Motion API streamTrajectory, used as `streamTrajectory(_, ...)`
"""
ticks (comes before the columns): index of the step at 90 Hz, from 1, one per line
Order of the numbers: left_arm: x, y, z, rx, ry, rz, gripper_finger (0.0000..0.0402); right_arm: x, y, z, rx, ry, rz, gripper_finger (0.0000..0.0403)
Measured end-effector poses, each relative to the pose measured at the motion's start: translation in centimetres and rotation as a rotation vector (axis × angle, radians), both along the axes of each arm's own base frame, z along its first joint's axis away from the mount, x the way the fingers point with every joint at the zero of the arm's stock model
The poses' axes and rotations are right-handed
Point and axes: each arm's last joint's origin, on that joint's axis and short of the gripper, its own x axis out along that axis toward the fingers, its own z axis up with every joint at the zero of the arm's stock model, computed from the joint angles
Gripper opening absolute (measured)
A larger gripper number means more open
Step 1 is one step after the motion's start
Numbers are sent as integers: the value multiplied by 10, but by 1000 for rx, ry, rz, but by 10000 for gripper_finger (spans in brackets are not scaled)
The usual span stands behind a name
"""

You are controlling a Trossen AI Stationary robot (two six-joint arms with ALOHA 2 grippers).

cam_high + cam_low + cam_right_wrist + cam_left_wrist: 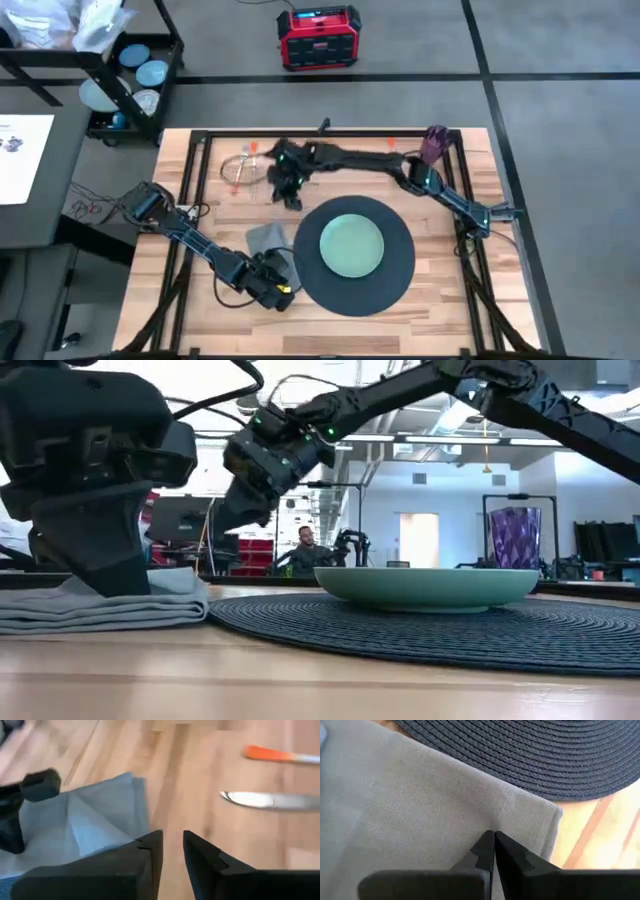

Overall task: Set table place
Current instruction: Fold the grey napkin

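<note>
1. High view: you see the large dark round woven mat at lower centre of the light butcher-block wooden table, with the pale green round plate resting in its middle.
2. The grey folded cloth napkin lies just left of the mat, touching its edge.
3. Your left gripper is down at the napkin's lower end; in the left wrist view its fingers are pressed together over the grey cloth, and I cannot tell whether any fabric is pinched between them.
4. Your right gripper hangs above the table at upper centre, just above the mat; in the right wrist view its fingers stand a little apart, holding nothing.
5. The orange-handled metal cutlery lies at upper left of the table.
6. The small purple ribbed cup stands at the table's upper right.
</note>
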Motion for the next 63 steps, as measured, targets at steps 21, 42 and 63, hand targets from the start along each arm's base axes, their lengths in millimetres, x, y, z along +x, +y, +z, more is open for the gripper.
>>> streamTrajectory(21, -2, -3, 0, -45, 31, 5, 0, -63, -30, 61, 102, 135, 47, 76)
streamTrajectory(42, -7, 7, 10, 85, 169, 86, 0, -144, -36, 168, -38, 63, -12, 63)
streamTrajectory(63, -6, 24, 40, 320, 317, 152, 0, -193, -26, 226, -158, -63, -97, 6)
